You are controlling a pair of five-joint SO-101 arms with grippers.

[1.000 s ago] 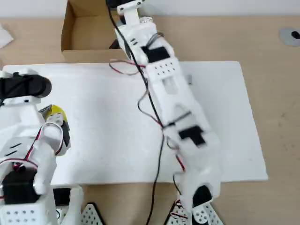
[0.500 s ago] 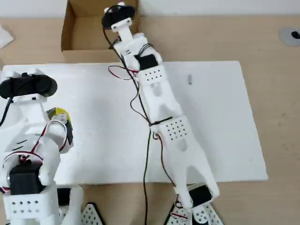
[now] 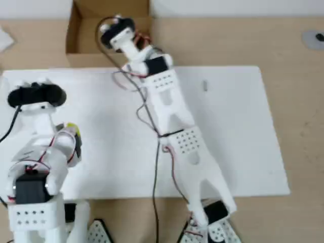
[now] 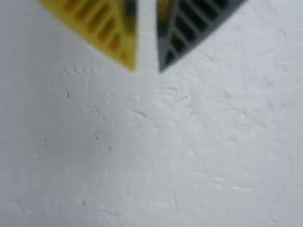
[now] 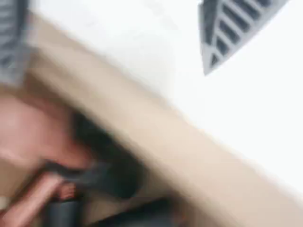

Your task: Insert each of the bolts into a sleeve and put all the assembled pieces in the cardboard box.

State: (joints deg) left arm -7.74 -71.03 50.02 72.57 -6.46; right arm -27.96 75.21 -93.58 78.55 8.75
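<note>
From the high view, my right arm (image 3: 172, 111) reaches diagonally up the white foam board (image 3: 243, 142), and its far end hangs over the open brown cardboard box (image 3: 73, 35) at the upper left. Over the last second that arm has swung leftward in the frame and stretched flatter. There is a small grey piece (image 3: 205, 85) lying alone on the board, right of centre. I can't tell whether it is a bolt or a sleeve. The left arm (image 3: 35, 167) has edged up at the lower left, with the left gripper (image 3: 70, 132) low over the board.

In the left wrist view, the yellow and dark grey fingers are all but together. Only a thin sliver of bare board shows between them, and they hold nothing.

In the right wrist view, the right gripper (image 5: 113, 71) stands wide apart and empty above the box wall, near the edge of the board. Blurred dark shapes (image 5: 109, 170) lie inside the box, too soft to identify.

My reading is that the right arm's delivery to the box is finished or nearly so. The lone grey piece on the board looks like what is left to handle.
</note>
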